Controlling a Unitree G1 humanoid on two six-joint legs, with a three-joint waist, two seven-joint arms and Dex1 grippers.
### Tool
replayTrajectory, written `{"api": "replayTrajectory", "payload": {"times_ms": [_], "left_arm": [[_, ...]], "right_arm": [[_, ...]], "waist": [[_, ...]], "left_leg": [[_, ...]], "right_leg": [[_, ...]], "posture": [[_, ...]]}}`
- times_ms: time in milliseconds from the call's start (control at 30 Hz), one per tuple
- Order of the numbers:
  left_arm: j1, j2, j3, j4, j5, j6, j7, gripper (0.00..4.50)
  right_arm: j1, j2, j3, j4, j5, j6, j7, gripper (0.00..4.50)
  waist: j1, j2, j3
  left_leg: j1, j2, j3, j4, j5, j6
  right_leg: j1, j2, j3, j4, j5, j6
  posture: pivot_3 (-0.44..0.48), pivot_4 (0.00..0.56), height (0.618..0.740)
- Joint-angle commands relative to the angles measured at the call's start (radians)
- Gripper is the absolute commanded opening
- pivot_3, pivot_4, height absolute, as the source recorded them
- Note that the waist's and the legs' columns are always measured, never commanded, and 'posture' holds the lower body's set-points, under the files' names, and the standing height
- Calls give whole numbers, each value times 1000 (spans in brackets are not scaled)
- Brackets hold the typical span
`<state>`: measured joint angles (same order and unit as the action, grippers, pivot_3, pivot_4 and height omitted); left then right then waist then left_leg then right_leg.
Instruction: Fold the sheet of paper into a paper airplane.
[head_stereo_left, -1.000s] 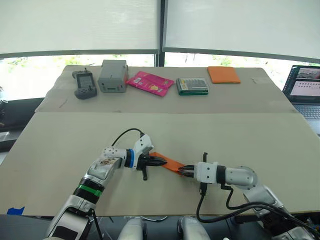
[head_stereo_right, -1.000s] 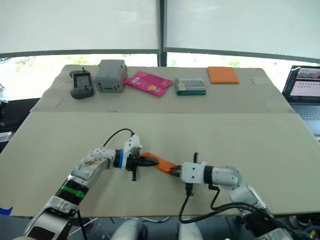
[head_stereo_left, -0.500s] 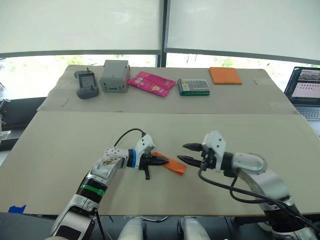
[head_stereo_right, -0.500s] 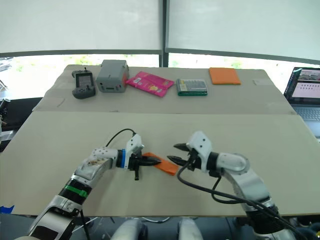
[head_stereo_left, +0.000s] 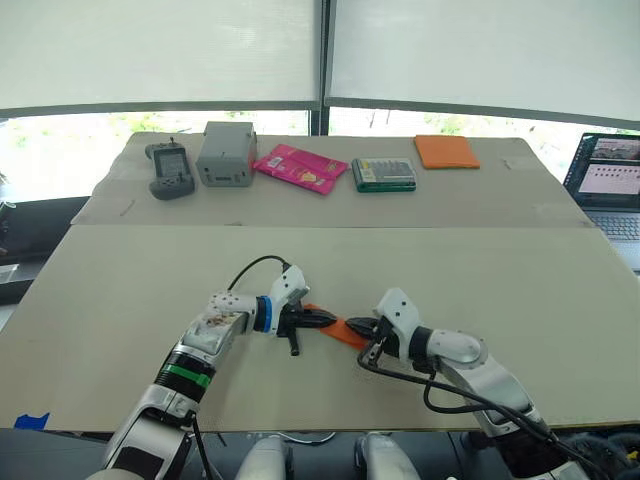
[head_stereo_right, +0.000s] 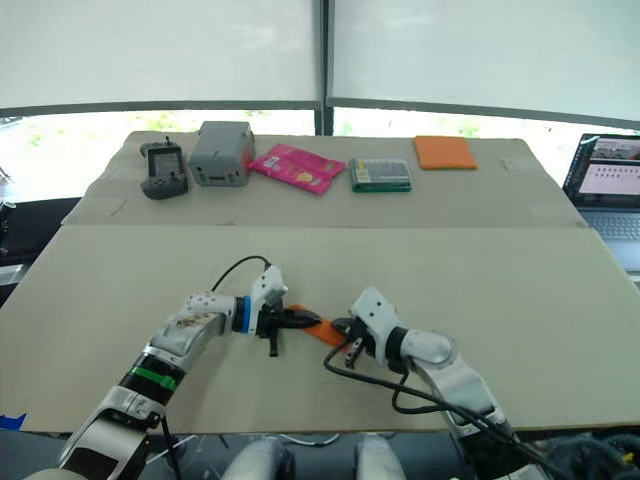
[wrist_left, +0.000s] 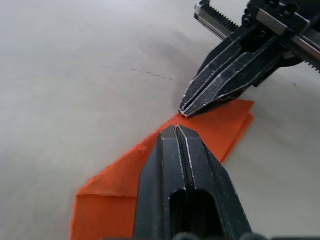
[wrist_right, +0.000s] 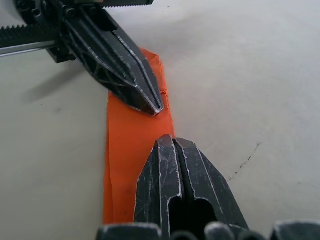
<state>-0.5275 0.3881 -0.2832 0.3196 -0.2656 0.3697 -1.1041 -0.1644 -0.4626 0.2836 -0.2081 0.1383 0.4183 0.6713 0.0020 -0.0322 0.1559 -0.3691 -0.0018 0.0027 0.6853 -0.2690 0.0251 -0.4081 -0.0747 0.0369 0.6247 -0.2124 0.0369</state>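
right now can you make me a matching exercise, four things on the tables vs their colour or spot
Things:
1. sheet of paper
2. orange pad
3. pink packet
4. grey box

Descriptions:
A. back table, nearest the laptop
B. under the left gripper and right gripper, both with jaws shut
C. bright pink, beside the green box
D. beside the black handheld device

Pairs: 1-B, 2-A, 3-C, 4-D

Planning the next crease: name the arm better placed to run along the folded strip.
Right, probably. The right gripper, shut, rests on the sheet of paper with bare strip ahead; the left gripper, also shut, presses the other end and could anchor it.
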Motion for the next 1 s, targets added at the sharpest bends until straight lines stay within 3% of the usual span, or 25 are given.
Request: {"api": "replayTrajectory", "payload": {"times_ms": [33, 400, 567, 767, 1000], "left_arm": [[-1, 16, 15, 36, 38, -4, 27, 0], [-1, 27, 37, 75, 56, -21, 31, 0], [-4, 17, 40, 78, 59, -18, 33, 0], [-16, 0, 45, 88, 63, -20, 37, 0], [-7, -10, 44, 60, 61, -10, 42, 0]], "right_arm": [[66, -47, -5, 46, -35, 19, 1, 9], [220, -151, -140, 4, 9, -67, 44, 9], [140, -121, -222, -124, 136, -52, 57, 9], [10, -31, -102, -91, 81, -31, 26, 9], [-11, 5, 26, 11, -8, -17, 29, 9]], "waist": [[1, 0, 0], [11, -2, -9], [9, -2, -9], [8, -2, -8], [9, -2, -8]], "left_leg": [[0, 0, 0, 0, 0, 0], [1, 0, -2, 0, -1, 1], [0, 0, -2, 0, -1, 1], [-1, 0, -2, -1, -1, 1], [-3, -1, -2, -1, -1, 2]], "right_leg": [[0, 0, 0, 0, 0, 0], [5, -2, -2, -5, -6, 10], [5, -2, -1, -7, -6, 10], [3, -1, -1, -7, -6, 9], [3, -3, -1, -11, -1, 2]], "posture": [[0, 150, 740], [0, 150, 740], [0, 150, 740], [0, 150, 740], [0, 150, 740]]}}
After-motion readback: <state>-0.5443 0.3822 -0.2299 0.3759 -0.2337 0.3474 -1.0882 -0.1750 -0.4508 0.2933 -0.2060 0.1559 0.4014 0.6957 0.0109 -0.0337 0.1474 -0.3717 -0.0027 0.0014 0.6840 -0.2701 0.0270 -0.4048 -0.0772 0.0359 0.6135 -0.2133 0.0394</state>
